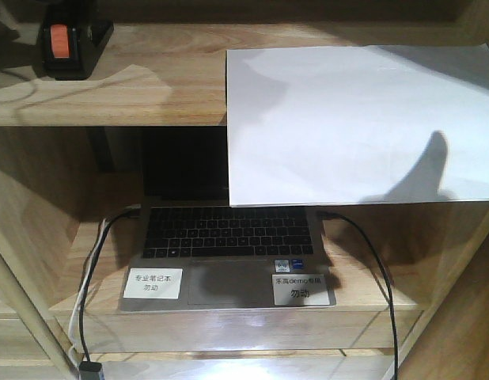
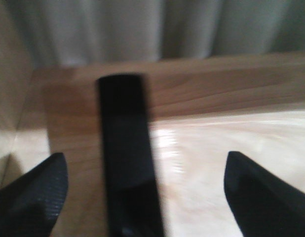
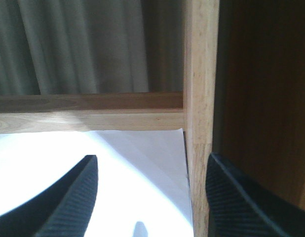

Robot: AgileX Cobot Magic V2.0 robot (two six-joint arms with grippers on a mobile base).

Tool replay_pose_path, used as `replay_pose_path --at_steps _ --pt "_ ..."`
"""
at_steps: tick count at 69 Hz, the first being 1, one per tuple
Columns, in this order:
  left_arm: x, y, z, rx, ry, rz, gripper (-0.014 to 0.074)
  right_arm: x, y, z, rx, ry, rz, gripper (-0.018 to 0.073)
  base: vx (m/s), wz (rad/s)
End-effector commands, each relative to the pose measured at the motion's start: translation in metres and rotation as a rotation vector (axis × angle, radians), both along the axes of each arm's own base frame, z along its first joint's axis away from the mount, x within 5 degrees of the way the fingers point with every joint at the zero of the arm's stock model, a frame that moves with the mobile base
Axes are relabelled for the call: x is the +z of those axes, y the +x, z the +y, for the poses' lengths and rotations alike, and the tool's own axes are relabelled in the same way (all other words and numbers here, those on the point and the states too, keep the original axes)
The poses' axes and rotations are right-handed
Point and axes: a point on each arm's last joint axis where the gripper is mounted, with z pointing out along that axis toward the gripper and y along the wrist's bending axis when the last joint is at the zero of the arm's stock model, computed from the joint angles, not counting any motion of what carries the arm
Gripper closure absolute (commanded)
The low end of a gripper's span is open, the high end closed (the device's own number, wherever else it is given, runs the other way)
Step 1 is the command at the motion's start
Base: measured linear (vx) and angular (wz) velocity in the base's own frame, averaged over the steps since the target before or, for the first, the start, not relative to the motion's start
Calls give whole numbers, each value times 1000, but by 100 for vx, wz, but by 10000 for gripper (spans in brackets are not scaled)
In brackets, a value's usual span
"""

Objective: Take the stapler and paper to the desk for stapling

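Note:
The black stapler [image 1: 66, 43] with its orange-red patch sits at the far left of the upper shelf board [image 1: 134, 91]. In the blurred left wrist view it is a long dark bar [image 2: 125, 153] lying between the wide-open jaws of my left gripper [image 2: 145, 158], nearer the left finger and touching neither. The white paper [image 1: 355, 119] lies at the right of the same shelf, its front part hanging over the edge. My right gripper [image 3: 151, 158] is open in front of the shelf, pointing nearly level towards the paper's [image 3: 118, 182] right side and the shelf upright [image 3: 199, 123]. The desk is out of view.
An open laptop [image 1: 229, 237] with two white labels sits on the lower shelf, with cables running down both sides. Wooden shelf sides close in at left and right. Grey curtains [image 3: 83, 44] hang behind the shelf.

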Motion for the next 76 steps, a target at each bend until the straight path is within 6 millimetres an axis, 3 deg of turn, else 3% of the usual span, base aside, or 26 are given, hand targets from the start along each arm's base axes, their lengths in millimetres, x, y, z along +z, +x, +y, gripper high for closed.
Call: replay_pose_path --at_steps 1,18,28,41,52,76 --pt "16 -2 5 -8 -63 -82 13 14 1 -1 -13 5 -92 115 0 0" --pt "5 10 5 5 -58 -48 17 14 1 -1 -13 5 -92 115 0 0" --pt "6 10 5 3 -58 -56 63 14 1 -1 -13 5 -92 115 0 0" --pt "6 11 7 9 -60 -61 280 14 1 -1 -13 5 -92 115 0 0" --pt "6 11 7 7 -56 -64 605 14 1 -1 -13 5 -91 115 0 0" --pt "22 2 10 -30 -51 -156 603 14 1 -1 -12 5 -86 115 0 0"
